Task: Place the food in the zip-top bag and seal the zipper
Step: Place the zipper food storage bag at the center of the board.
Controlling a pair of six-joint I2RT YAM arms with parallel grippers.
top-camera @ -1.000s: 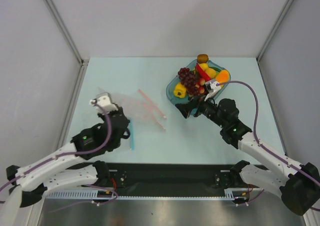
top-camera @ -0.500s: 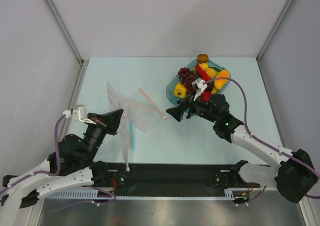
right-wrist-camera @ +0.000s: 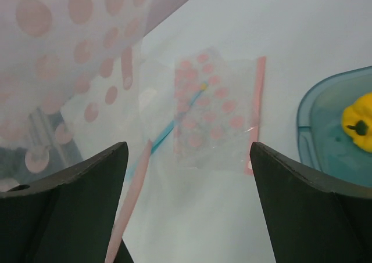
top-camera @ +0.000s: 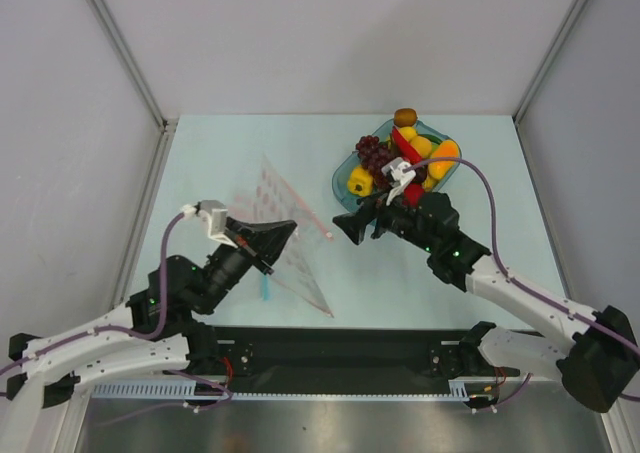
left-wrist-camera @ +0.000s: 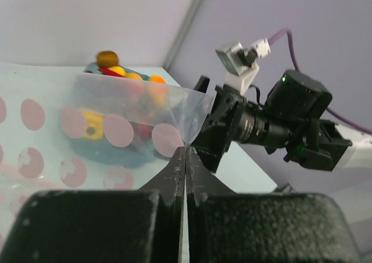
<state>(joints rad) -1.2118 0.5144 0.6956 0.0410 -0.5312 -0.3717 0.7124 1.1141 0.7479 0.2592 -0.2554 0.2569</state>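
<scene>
Clear zip-top bag (top-camera: 305, 268) pinched in closed left pincer (top-camera: 288, 229); right pincer (top-camera: 350, 227) wide apart, empty, beside teal dish (top-camera: 342, 189).

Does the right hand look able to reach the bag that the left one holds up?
Probably yes. The right hand is open and faces the bag, close by, with nothing standing between them. The left hand pinches only its edge.

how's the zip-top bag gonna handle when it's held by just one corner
Probably floppy: the zip-top bag is a thin see-through film, pinched at one corner by the left fingers. It is likely very light, since that small pinch holds it up. The smooth plastic may be slick, so a loose grip could slip.
</scene>
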